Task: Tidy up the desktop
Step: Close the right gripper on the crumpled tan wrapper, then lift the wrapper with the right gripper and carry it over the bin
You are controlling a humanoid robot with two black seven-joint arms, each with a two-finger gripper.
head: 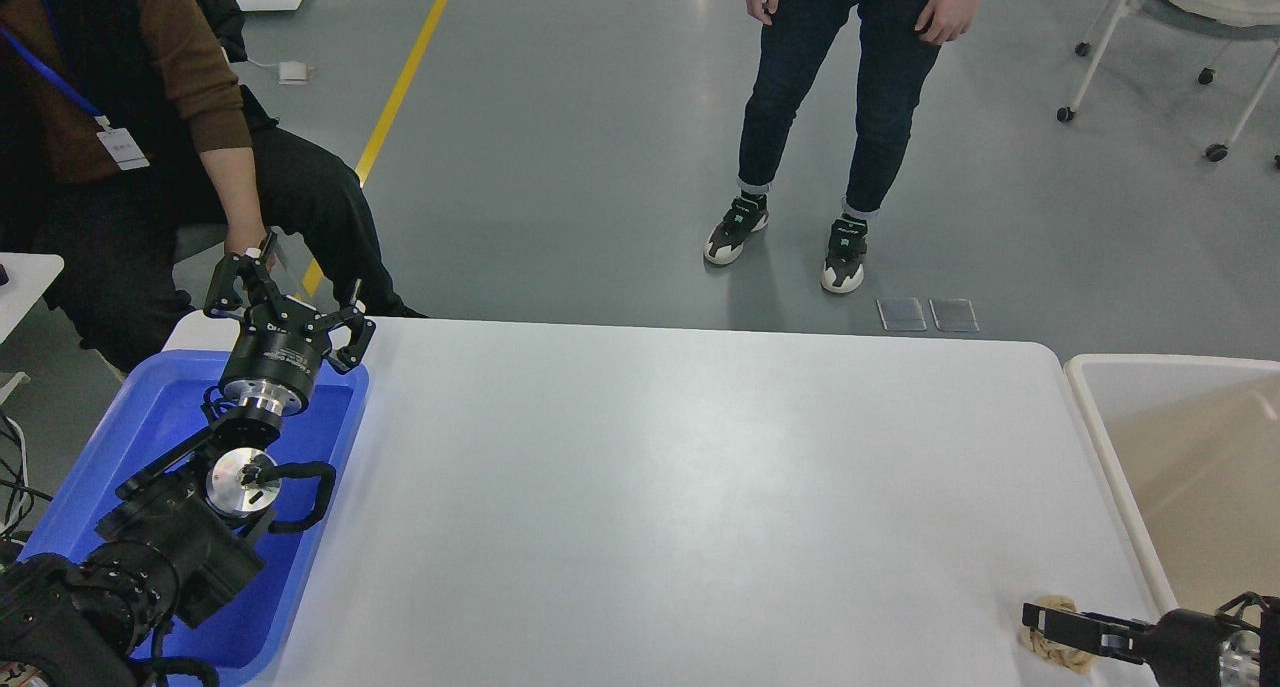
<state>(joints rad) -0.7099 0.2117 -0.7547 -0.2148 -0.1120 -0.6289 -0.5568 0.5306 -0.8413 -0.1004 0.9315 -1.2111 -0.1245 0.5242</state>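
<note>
The white desktop (650, 487) fills the middle of the head view. A small crumpled beige-tan item (1062, 651) lies at its front right corner. My right gripper (1040, 625) comes in low from the right edge, its dark fingertips right at this item and overlapping it. The fingers cannot be told apart, so I cannot tell whether they grip it. My left gripper (288, 302) is open and empty, fingers spread, above the far end of the blue tray (100, 437).
A beige-white tub (1092, 407) stands against the desktop's right edge. A seated person (120, 167) is close behind the blue tray, hand near my left gripper. Another person (830, 117) stands beyond the far edge. A wheeled chair (1160, 27) is at the far right.
</note>
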